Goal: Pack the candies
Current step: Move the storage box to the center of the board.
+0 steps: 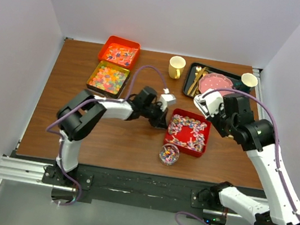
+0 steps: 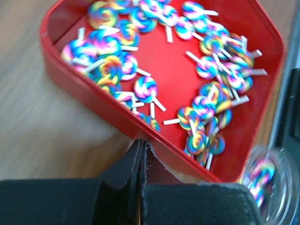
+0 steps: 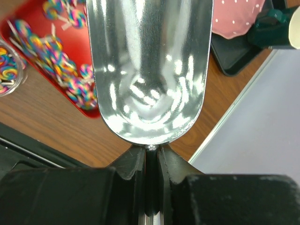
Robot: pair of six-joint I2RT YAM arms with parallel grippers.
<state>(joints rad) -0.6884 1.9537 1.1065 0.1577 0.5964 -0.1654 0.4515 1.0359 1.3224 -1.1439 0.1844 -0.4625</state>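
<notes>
Evidently readied for scooping, the right claw (image 3: pixel 151 153) clamps an empty metal scoop (image 3: pixel 150 70). The left claw (image 2: pixel 142 147), pinched shut, pushes the red tray (image 2: pixel 101 105), with candies (image 2: pixel 145 89) just ahead.

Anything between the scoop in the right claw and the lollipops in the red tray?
Nothing visible. The scoop hangs at the edge of the open red tray, the lollipops lie uncovered, and the left claw, shut, pushes at the opposite rim.
</notes>
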